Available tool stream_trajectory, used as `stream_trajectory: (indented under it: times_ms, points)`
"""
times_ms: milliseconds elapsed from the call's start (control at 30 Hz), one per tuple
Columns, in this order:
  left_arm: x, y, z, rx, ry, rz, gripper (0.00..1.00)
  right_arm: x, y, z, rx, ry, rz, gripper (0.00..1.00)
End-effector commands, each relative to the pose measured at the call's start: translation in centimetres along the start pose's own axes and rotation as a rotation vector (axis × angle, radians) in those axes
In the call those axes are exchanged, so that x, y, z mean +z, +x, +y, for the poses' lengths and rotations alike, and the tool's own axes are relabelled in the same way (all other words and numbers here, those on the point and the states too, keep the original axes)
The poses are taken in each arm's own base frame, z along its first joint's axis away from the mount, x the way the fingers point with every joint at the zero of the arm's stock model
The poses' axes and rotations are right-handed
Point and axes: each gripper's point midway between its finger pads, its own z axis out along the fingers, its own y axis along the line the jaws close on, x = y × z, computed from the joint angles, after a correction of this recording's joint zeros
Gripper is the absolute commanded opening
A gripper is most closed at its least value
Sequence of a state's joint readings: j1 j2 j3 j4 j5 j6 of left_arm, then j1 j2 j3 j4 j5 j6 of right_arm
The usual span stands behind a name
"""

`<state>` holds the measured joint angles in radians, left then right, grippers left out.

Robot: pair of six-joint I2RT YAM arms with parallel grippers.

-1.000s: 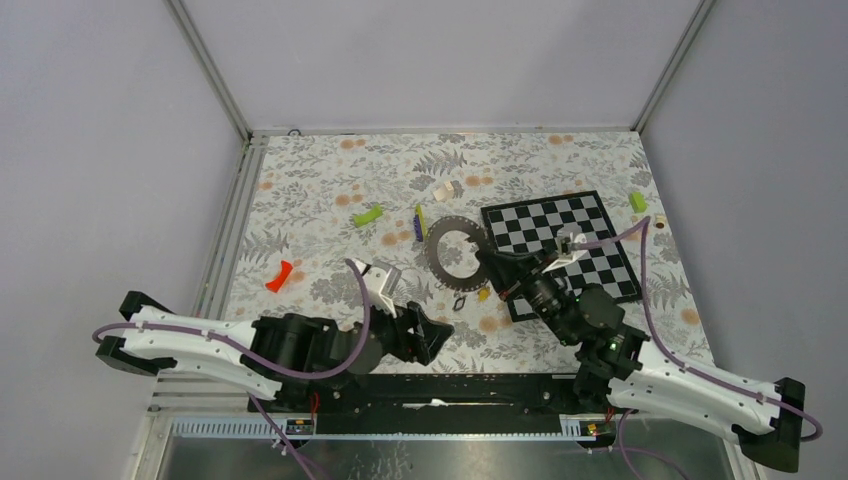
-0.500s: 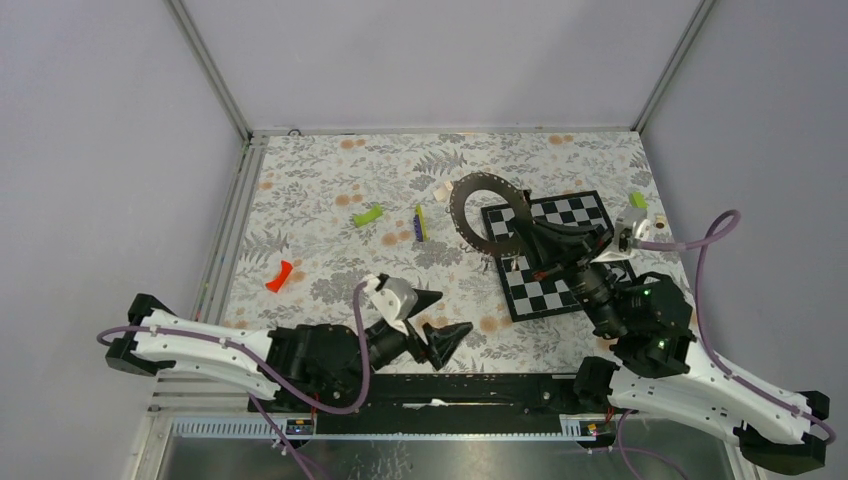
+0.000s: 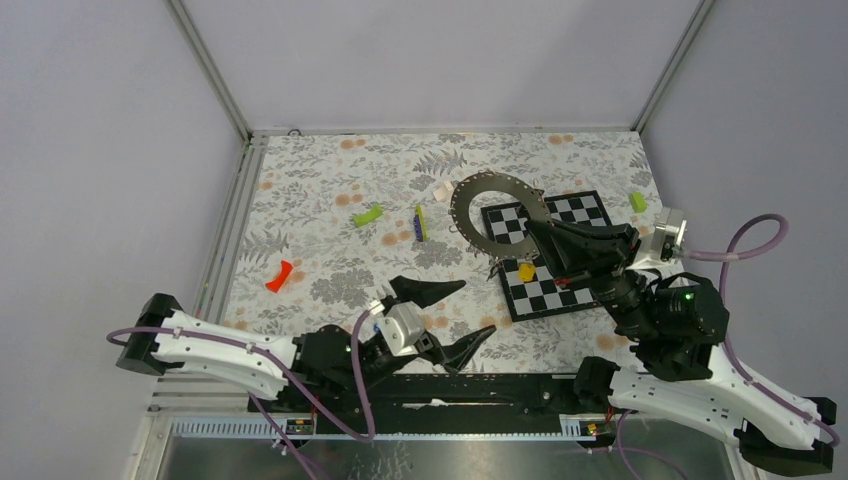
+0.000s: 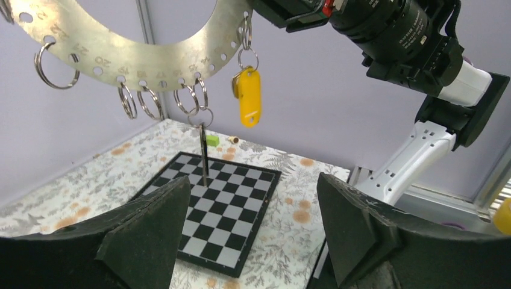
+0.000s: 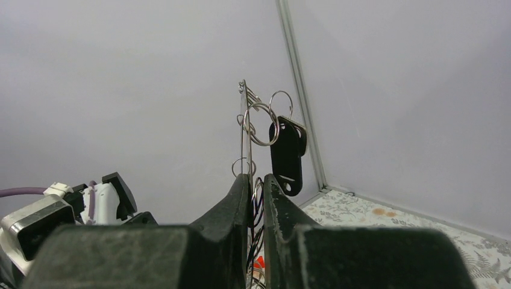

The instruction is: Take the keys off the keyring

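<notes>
Keyring [image 3: 466, 200]: held up off the floral table [image 3: 330, 180], above the far left corner of the checkerboard mat [image 3: 570, 292]. The right gripper [image 3: 535, 228] has it by the rim, its jaws closed down to a narrow slit on the thin metal band. In the right wrist view we see the hoop [image 5: 243, 138] edge-on, pinched between the two fingers [image 5: 238, 198].

From the left wrist view we note the perforated band [image 4: 120, 54] arching overhead, with several small split rings [image 4: 57, 60] hanging from its holes. A yellow-tagged key [image 4: 247, 96] dangles from one ring, and a slim dark key [image 4: 203, 153] hangs straight down beside it. The right wrist view shows a black-tagged key [image 5: 287, 153] on another ring (we cannot tell which hole).

The left gripper [image 3: 478, 307] is raised near the arm bases, well apart from the hoop. Its jaws are spread wide and hold nothing.

Loose on the table: a lime-green block [image 3: 368, 215], a yellow-green stick [image 3: 420, 222] and a red piece [image 3: 279, 276].
</notes>
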<state>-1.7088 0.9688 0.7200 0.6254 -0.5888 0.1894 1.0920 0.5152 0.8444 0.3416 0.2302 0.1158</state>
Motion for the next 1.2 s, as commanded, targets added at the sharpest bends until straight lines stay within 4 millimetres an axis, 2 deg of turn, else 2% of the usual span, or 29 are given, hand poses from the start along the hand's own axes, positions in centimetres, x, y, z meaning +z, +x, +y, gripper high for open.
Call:
stream_trajectory:
  times_ms: [0,133,300,500,800,1167]
  points:
    - [1.1,-2.8,-0.1,0.034,-0.007,-0.130,0.84,-0.2,-4.1,1.6,0.055,-0.065,-0.111,0.00]
    - [1.6,-2.4,0.4,0.061,-0.062,-0.141,0.87,-0.2,-4.3,2.0,0.071,-0.085,-0.113,0.00]
    - [1.6,-2.5,1.9,0.045,-0.166,-0.181,0.90,-0.4,-4.6,2.6,0.088,-0.116,-0.117,0.00]
    - [2.4,-2.4,1.7,0.036,-0.195,-0.195,0.90,-0.6,-5.1,3.0,0.112,-0.135,-0.127,0.00]
    - [3.5,-1.4,0.7,0.027,-0.185,-0.176,0.77,-0.9,-5.1,3.2,0.130,-0.145,-0.128,0.00]
    - [4.1,-2.0,1.0,-0.002,-0.236,-0.197,0.65,-1.0,-4.6,3.2,0.147,-0.149,-0.122,0.00]
